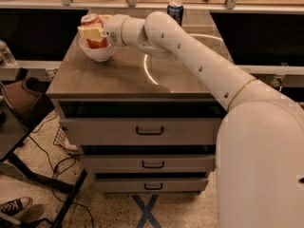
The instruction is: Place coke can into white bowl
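Note:
The coke can (98, 42), orange-red with a silver top, stands tilted inside the white bowl (98, 54) at the back left of the cabinet top. My gripper (91, 32) reaches in from the right and is opening at the can, with a pale finger (88, 32) across its upper side. The can's lower part is hidden behind the bowl's rim, so I cannot tell whether it touches the bowl's bottom.
A dark blue can (175, 11) stands at the back edge of the cabinet top (123, 80). My arm (190, 51) crosses the right half of it. Drawers are below; a chair and cables lie on the floor at left.

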